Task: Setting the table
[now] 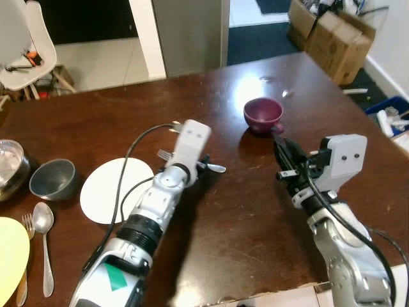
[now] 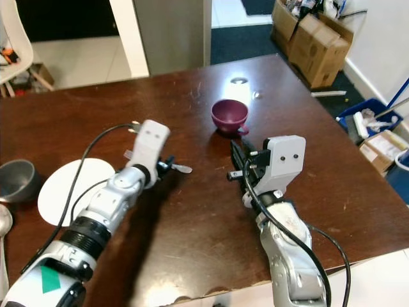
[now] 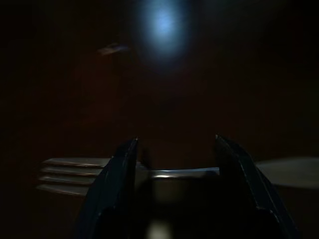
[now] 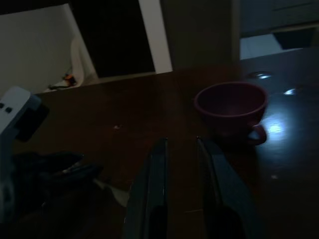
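The left gripper [image 3: 174, 169] pinches a fork [image 3: 75, 176] crosswise between its fingers, low over the dark wooden table [image 1: 255, 211], just beside the white plate [image 1: 108, 192]. The right gripper [image 4: 180, 164] hovers near the maroon cup [image 1: 263, 114], its fingers nearly pressed together with a narrow gap, holding nothing. A grey bowl [image 1: 52, 179] and a spoon [image 1: 43, 220] lie left of the plate.

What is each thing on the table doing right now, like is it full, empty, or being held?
Fork: lying flat on the table, left gripper closed around its handle.
Maroon cup: upright, empty, untouched.
White plate: flat, bare.
Grey bowl: upright, empty.
Spoon: lying flat beside a second fork.
Yellow plate: flat at the table's edge.
Right gripper: nearly shut, holding nothing, short of the cup.
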Controlling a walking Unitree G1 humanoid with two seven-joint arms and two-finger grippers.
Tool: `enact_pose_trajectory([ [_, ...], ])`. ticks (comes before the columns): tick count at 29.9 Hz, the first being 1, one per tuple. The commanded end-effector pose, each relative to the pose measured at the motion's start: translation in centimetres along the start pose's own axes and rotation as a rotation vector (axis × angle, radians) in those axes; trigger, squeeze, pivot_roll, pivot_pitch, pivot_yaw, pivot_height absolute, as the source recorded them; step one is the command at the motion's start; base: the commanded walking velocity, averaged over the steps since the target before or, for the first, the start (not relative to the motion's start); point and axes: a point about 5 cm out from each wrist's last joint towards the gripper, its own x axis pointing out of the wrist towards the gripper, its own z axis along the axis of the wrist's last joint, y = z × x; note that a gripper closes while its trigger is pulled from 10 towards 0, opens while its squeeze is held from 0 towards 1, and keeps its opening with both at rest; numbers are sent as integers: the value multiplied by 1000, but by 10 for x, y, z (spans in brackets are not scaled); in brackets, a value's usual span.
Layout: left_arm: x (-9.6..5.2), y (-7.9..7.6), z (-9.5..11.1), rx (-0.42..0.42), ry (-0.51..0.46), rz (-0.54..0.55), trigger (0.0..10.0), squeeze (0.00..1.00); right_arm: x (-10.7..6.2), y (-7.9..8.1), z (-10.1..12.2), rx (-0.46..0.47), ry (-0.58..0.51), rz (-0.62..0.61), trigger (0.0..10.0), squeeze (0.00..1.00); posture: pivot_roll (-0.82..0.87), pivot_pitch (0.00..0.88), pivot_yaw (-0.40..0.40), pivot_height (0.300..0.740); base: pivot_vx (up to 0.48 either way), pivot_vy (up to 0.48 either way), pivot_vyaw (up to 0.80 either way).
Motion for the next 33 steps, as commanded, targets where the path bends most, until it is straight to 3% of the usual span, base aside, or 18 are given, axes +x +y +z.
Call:
enact_pose_trajectory([
  [1, 1, 12, -3, -35, 8, 45, 10000, 0, -3, 7, -1, 28, 12, 20, 10000, 0, -62, 284, 193, 740, 0, 0, 0],
  [4, 2, 23, -3, -58, 8, 91, 10000, 0, -3, 11, 0, 36, 15, 31, 10000, 0, -63, 301, 194, 740, 0, 0, 0],
  [7, 3, 34, -2, -149, 2, 124, 10000, 0, -6, 16, 4, 50, 14, 43, 10000, 0, -74, 329, 199, 740, 0, 0, 0],
  [12, 7, 35, -6, -253, 23, 127, 10000, 0, -12, 19, 5, 58, 30, 38, 10000, 0, -87, 338, 207, 740, 0, 0, 0],
  [15, 7, 33, -8, -232, 33, 116, 10000, 0, -13, 18, 5, 58, 36, 34, 10000, 0, -87, 338, 207, 740, 0, 0, 0],
  [18, 6, 19, -26, -83, 143, 5, 10000, 0, -14, 16, 4, 59, 46, 20, 10000, 0, -86, 327, 215, 740, 0, 0, 0],
  [20, 2, 12, -38, -38, 192, -64, 10000, 0, -13, 15, 3, 57, 48, 14, 10000, 0, -85, 321, 215, 740, 0, 0, 0],
  [23, 2, 11, -40, -37, 198, -78, 10000, 0, -13, 15, 3, 57, 51, 13, 10000, 0, -85, 319, 215, 740, 0, 0, 0],
  [27, -16, 2, -59, -54, 247, -239, 10000, 0, -12, 12, 3, 58, 56, 6, 10000, 0, -82, 298, 206, 740, 0, 0, 0],
  [29, -19, 1, -61, -57, 246, -261, 10000, 0, -12, 12, 3, 57, 57, 7, 10000, 0, -82, 298, 206, 740, 0, 0, 0],
  [33, -43, 0, -65, -59, 241, -344, 10000, 0, -10, 12, 2, 57, 58, 15, 10000, 0, -75, 281, 200, 740, 0, 0, 0],
])
